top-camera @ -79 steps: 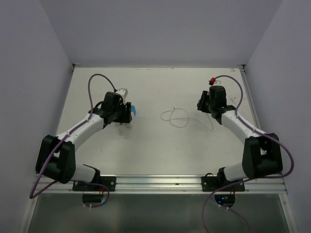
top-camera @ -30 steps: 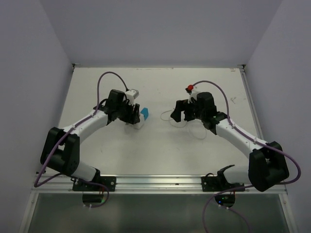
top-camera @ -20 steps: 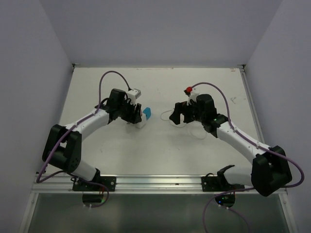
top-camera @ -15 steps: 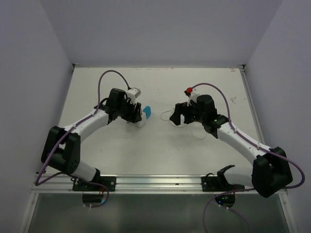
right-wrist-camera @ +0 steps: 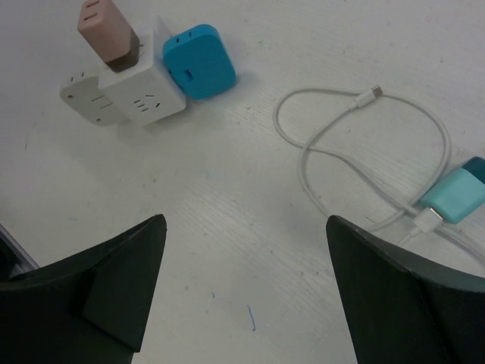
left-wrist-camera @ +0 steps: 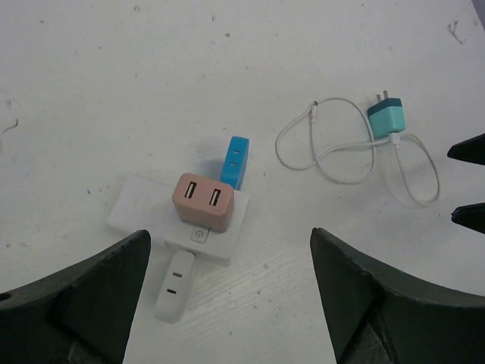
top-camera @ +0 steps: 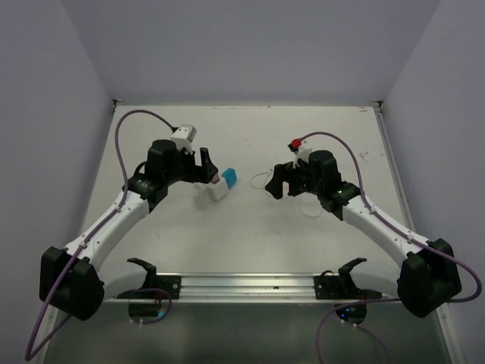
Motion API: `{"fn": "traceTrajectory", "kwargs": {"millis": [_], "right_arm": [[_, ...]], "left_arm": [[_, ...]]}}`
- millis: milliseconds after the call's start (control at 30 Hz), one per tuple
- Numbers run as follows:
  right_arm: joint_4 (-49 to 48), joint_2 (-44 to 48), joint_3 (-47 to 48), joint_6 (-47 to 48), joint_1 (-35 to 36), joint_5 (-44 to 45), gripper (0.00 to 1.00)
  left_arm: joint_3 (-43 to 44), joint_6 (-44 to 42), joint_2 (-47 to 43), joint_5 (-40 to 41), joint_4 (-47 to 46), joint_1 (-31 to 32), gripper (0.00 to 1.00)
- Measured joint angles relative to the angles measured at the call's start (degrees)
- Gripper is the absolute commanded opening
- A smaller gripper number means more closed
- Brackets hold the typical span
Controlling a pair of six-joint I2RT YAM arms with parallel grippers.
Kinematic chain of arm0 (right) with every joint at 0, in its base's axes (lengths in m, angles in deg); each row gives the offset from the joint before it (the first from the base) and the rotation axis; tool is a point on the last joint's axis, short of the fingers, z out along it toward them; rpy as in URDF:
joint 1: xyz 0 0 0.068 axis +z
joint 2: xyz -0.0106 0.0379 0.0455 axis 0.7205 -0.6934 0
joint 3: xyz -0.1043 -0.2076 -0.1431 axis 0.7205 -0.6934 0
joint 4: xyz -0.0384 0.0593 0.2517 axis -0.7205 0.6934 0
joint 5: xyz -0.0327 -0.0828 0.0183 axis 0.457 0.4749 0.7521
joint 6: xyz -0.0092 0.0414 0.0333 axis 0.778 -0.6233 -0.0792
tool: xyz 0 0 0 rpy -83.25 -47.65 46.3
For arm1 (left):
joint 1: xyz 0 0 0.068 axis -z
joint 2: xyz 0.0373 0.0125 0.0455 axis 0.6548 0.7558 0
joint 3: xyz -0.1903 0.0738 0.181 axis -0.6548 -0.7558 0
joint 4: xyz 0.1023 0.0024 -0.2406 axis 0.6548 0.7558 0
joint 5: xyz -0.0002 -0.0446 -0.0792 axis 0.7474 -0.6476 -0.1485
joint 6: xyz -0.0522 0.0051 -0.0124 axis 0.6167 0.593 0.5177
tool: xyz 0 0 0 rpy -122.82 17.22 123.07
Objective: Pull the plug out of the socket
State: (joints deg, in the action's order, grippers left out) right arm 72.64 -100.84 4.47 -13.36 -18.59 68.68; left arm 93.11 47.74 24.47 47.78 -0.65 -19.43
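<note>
The white cube socket (left-wrist-camera: 216, 241) lies on the table with a pink plug (left-wrist-camera: 201, 200) in its upper face and a blue plug (left-wrist-camera: 236, 161) on its far side. A small rounded white piece (left-wrist-camera: 173, 285) sticks out of its near side. My left gripper (left-wrist-camera: 229, 232) hangs open above it, touching nothing. In the top view the socket (top-camera: 215, 190) lies just right of the left gripper (top-camera: 204, 170). My right gripper (top-camera: 273, 180) is open and empty, right of the socket (right-wrist-camera: 142, 99), the pink plug (right-wrist-camera: 108, 30) and the blue plug (right-wrist-camera: 198, 61).
A teal charger (left-wrist-camera: 386, 120) with a looped white cable (left-wrist-camera: 333, 155) lies on the table under the right arm; the right wrist view shows the same cable (right-wrist-camera: 364, 144) and the charger (right-wrist-camera: 458, 194). Grey walls close the table on three sides.
My left gripper has opened, let go of the socket and drawn back up. The socket stays on the table. The right arm has moved to the left.
</note>
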Motion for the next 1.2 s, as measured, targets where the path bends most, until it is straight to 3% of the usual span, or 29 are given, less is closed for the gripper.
{"fn": "traceTrajectory", "kwargs": {"millis": [167,333,500,600,867,1200], "right_arm": [[0.2,0.3,-0.9,0.0,0.3,0.2,0.91],[0.2,0.3,-1.4,0.0,0.4,0.6,0.91],[0.4,0.7,-2.1,-0.1,0.5,1.7,0.91],[0.5,1.8,-2.9,-0.3,0.5,1.9,0.91],[0.3,4.9,-4.5,-0.5,0.6,1.9,0.91],[-0.3,5.6,-6.8,-0.5,0.6,1.9,0.91]], "left_arm": [[-5.6,11.0,-5.9,7.4,1.0,1.8,0.88],[-8.5,25.3,-7.9,22.0,4.2,13.1,0.83],[-2.4,39.0,1.1,37.4,12.0,26.6,0.86],[4.1,46.9,9.5,43.5,17.4,30.8,0.86],[8.7,58.6,19.6,51.8,26.8,31.5,0.85],[15.3,63.2,26.9,57.6,30.5,31.5,0.85]]}}
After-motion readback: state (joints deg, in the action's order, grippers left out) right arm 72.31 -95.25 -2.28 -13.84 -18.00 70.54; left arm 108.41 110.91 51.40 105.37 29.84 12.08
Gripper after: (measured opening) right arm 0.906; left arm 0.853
